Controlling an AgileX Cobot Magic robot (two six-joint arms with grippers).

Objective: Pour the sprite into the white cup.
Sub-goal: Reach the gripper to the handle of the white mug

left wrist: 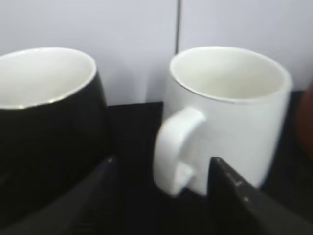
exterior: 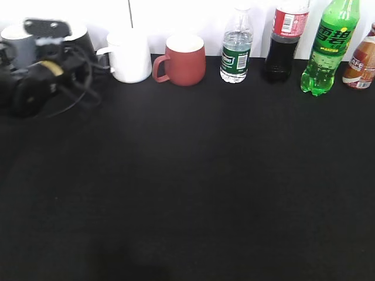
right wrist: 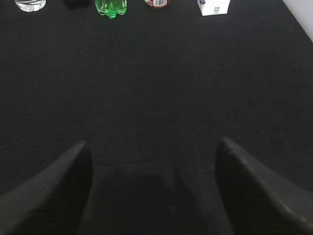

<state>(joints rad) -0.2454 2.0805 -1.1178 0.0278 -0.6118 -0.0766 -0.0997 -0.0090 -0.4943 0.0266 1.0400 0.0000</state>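
A row of drinkware stood along the back edge of the black table (exterior: 187,193), against the white wall, leaving the whole front expanse open. Three mugs showed clearly: a black mug (left wrist: 46,127), the white cup (exterior: 130,56) and a red-brown mug (exterior: 184,60); a greyish one at the far left was partly hidden by the arm. Four bottles followed to the right: a clear water bottle (exterior: 237,48), a dark cola bottle (exterior: 283,42), the sprite (exterior: 328,50) and a brown-labelled bottle (exterior: 360,64) cut off by the frame edge. The left gripper (left wrist: 161,196) hovered with its fingers spread on either side of the white cup's handle (left wrist: 173,149), not touching it. The right gripper (right wrist: 154,188) hung spread wide above bare cloth, well apart from the sprite.
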